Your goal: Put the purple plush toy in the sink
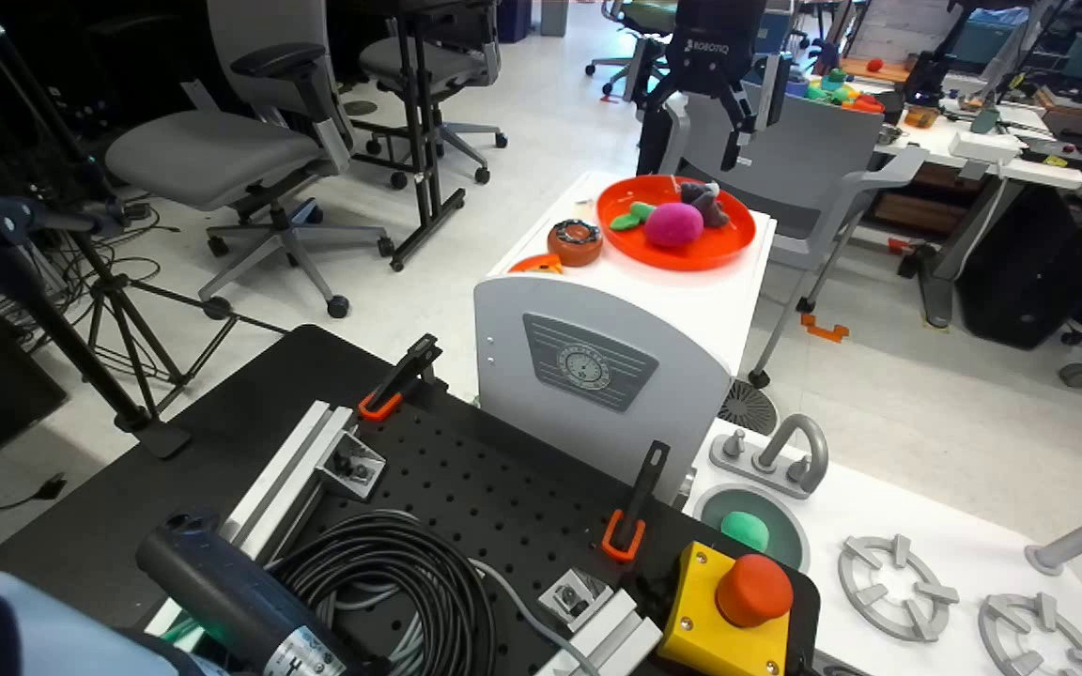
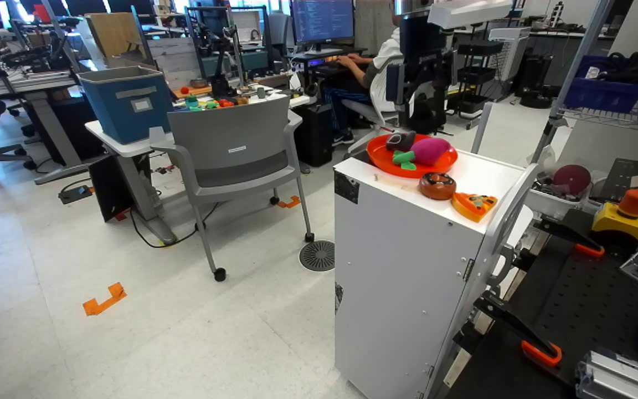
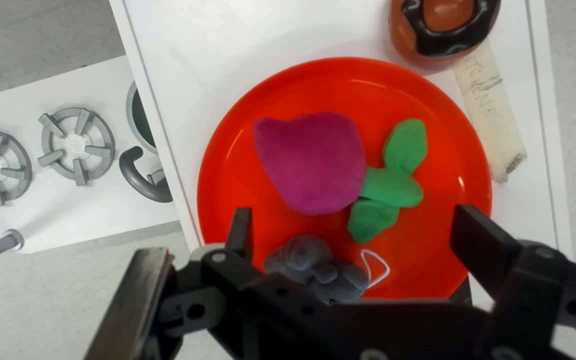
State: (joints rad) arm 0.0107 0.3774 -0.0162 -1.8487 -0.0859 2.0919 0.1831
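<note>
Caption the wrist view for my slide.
Open gripper above a red plate holding a leafy purple plush toy and a gray plush toy.

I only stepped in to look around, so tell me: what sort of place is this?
Probably a robotics lab: mechanical fingers hang spread in the air, a red emergency-stop button tops a yellow box, and the kitchen sink looks like a toy one.

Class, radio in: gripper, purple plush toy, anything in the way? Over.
Gripper open, above red-orange bowl. Purple plush toy in bowl, not in sink. Gray plush nearby, may crowd the grasp.
</note>
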